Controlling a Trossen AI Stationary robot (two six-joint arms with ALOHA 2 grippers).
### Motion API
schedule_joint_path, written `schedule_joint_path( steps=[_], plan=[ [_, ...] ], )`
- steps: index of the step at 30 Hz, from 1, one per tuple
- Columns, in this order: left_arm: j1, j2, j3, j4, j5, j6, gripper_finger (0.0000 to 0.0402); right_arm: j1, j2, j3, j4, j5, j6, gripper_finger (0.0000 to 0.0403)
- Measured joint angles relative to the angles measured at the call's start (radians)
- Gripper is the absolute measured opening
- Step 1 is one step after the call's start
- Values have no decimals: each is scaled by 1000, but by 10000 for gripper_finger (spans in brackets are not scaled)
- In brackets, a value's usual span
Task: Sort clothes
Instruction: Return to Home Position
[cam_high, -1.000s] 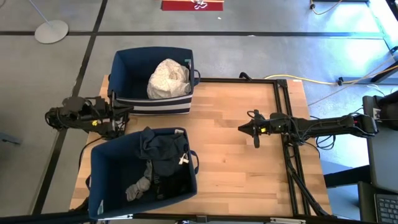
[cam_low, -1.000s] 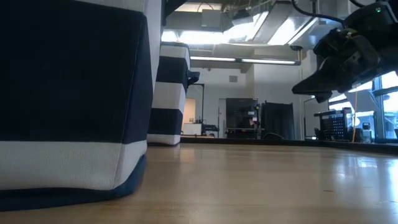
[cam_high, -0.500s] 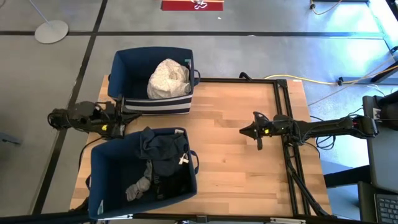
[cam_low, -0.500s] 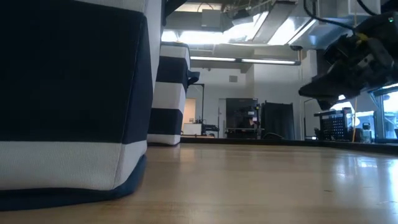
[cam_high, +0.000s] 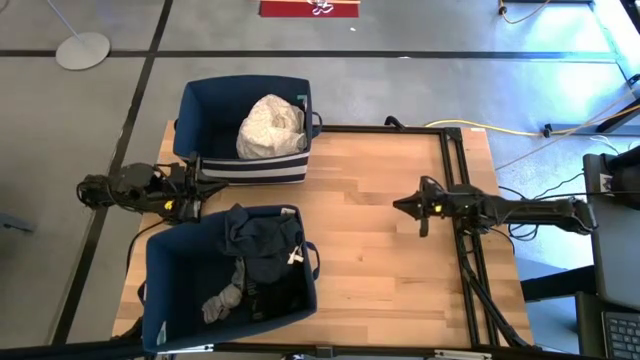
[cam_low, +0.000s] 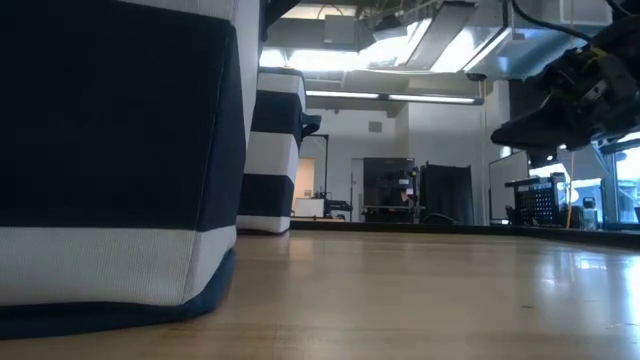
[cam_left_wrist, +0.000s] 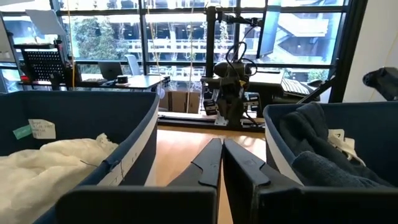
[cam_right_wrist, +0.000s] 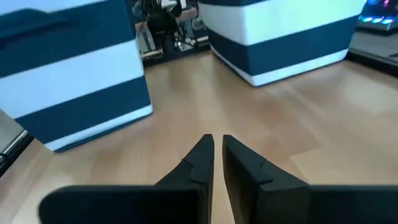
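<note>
At the mouth of the gap between the two bins, centre-left in the high view, the left claw (cam_high: 203, 181) has its fingers pressed together with nothing in them. Its arm runs horizontal in frame, tip pointing right along the gap. Clothes lie on both sides of that axis. The pale clothes (cam_high: 270, 125) are up-right of the tip, inside the upper bin (cam_high: 195, 100). The dark clothes (cam_high: 262, 250) are down-right of it, inside the lower bin (cam_high: 160, 290), and the grey socks (cam_high: 225, 297) sit further toward the lower left of that bin. The left arm is much the nearer to both loads. The right claw (cam_high: 398, 205) is well apart from them at centre-right, pointing left above bare wood, fingers drawn narrow to almost touching, carrying nothing. I see no garment on the surface (cam_high: 380, 290), so my read is that sorting is done and the next move is just a retreat. The left arm needs to back out straight along its own axis so it doesn't catch either bin wall. The right arm has open space around it. Materials: the pale load is a crumpled, soft, faintly patterned mound heaped below the rim. The dark load is limp folded navy and black knit, draped over the lower bin's upper edge. The bins are soft-sided navy fabric boxes with white-striped outer walls. The surface is blond wood planking, smooth with a slight sheen.
</note>
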Motion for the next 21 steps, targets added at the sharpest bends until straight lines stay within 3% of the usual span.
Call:
schedule_joint_path(
  steps=[11,21],
  plan=[
    [0,-1,0,-3,-12,0,6,0,-209,-1,-79,5,-27,35],
    [0,-1,0,23,-352,70,1,0,-211,-2,-84,4,-27,35]
  ],
)
